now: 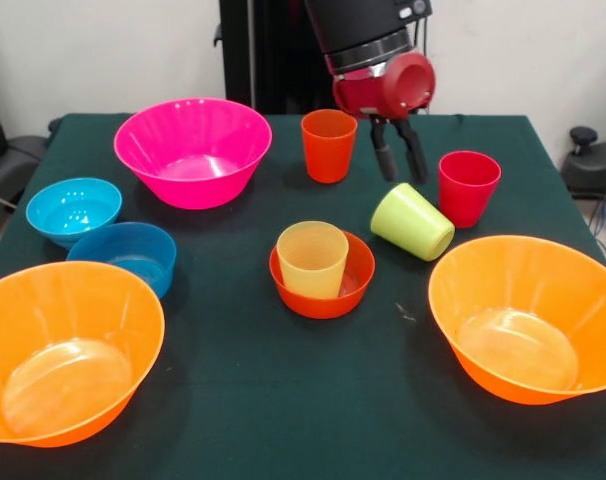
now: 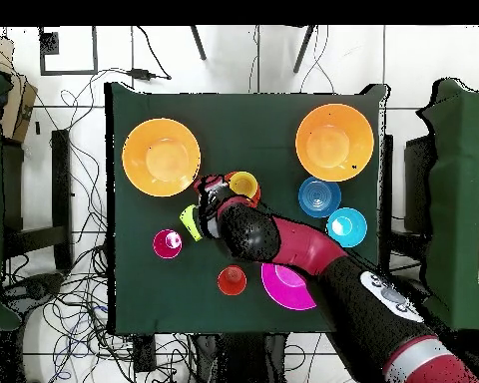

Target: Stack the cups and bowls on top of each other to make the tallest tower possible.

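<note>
My gripper (image 1: 400,172) hangs open and empty well above the table, a little in front of the lime green cup (image 1: 413,222), which lies on its side. It shows in the overhead view (image 2: 210,196) next to that cup (image 2: 191,221). The ribbed yellow cup (image 1: 312,259) stands upright inside the small red-orange bowl (image 1: 354,283) at the table's middle. The orange cup (image 1: 329,145) and the red-pink cup (image 1: 468,187) stand upright on either side of the gripper. The large magenta bowl (image 1: 193,150), the light blue bowl (image 1: 73,209), the darker blue bowl (image 1: 129,256) and two large orange bowls (image 1: 65,350) (image 1: 528,315) sit apart on the cloth.
The table is covered by a dark green cloth (image 1: 243,400). In the overhead view my arm (image 2: 313,259) crosses part of the magenta bowl (image 2: 283,291). Cables and chairs lie on the floor around the table.
</note>
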### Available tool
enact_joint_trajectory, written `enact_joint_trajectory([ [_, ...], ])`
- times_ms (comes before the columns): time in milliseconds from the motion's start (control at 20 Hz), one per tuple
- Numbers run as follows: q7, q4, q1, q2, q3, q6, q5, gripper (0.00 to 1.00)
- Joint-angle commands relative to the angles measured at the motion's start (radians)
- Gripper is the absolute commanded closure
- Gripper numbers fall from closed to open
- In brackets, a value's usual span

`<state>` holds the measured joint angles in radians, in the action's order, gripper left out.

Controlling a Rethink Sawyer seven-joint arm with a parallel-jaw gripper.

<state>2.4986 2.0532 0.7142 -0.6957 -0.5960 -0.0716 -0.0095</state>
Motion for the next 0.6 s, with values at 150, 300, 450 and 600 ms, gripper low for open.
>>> enact_joint_trajectory([
  [150, -0.07, 0.044, 0.029, 0.06, -0.042, -0.122, -0.1, 0.0],
  [300, -0.064, 0.036, 0.024, 0.08, -0.032, -0.104, -0.119, 0.0],
  [450, -0.055, 0.032, 0.019, 0.109, -0.026, -0.072, -0.138, 0.0],
  [600, -0.045, 0.032, 0.021, 0.151, -0.028, -0.03, -0.163, 0.0],
])
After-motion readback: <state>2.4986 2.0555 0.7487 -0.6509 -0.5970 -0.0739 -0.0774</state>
